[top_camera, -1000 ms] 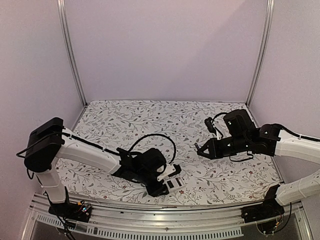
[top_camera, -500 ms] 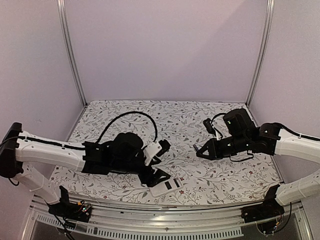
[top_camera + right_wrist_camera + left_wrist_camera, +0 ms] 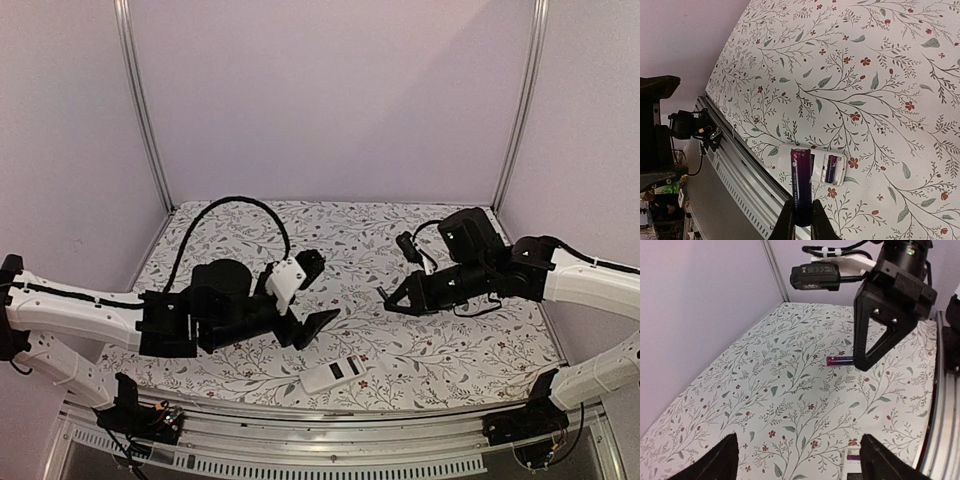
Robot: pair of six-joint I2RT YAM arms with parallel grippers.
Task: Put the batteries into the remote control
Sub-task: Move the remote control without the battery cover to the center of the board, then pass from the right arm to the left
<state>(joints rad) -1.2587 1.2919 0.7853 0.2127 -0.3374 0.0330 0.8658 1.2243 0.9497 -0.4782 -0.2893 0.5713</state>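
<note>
Remote control (image 3: 335,374), single, seemingly holds one battery (image 3: 830,169); right gripper (image 3: 801,214) pinches second battery (image 3: 801,177); left gripper (image 3: 797,460) gapes.

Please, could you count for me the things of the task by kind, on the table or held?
White flat rectangular remote control: 1
Slim dark purple cylindrical batteries: 2, one in the remote's slot, one in the right gripper
Total: 3
</note>
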